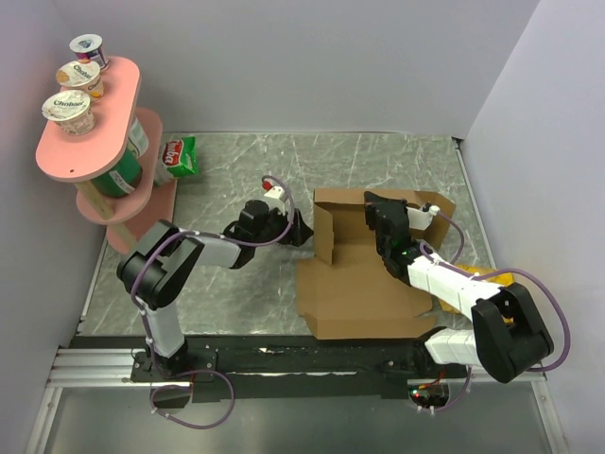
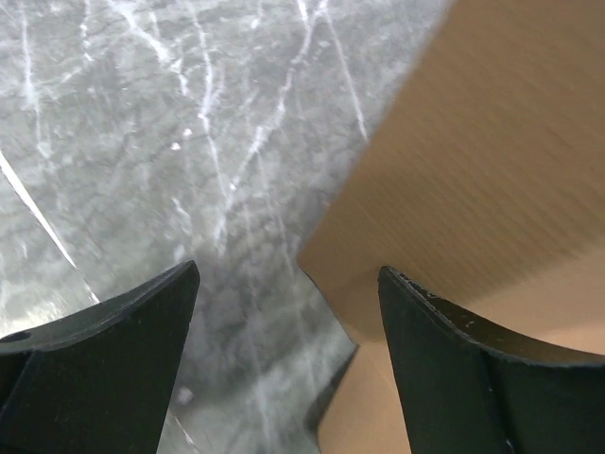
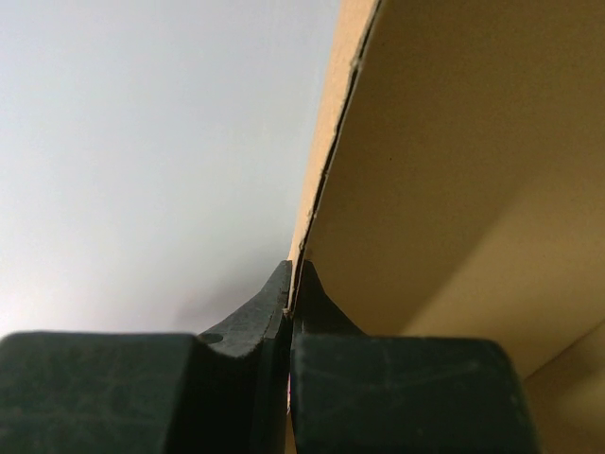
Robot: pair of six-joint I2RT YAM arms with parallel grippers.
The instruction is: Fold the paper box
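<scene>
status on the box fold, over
Left gripper open, at the raised flap. Right gripper shut on a panel edge of the plain brown corrugated cardboard box, partly folded. Green snack bag well away from it.

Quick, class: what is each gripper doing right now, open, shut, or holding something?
Left gripper: open, holding nothing.
Right gripper: shut on a flap of the box.

A robotics lab test cell: plain white walls (image 1: 284,57) box in a marble-patterned table (image 1: 236,293), a left arm (image 1: 165,274) and a right arm (image 1: 496,331) are bolted to an aluminium rail (image 1: 95,364) with loose purple cables (image 1: 203,416), and staged props sit about: yogurt cups (image 1: 68,109) on a pink shelf (image 1: 71,151), a green snack bag (image 1: 180,156), the paper box (image 1: 359,303)
</scene>
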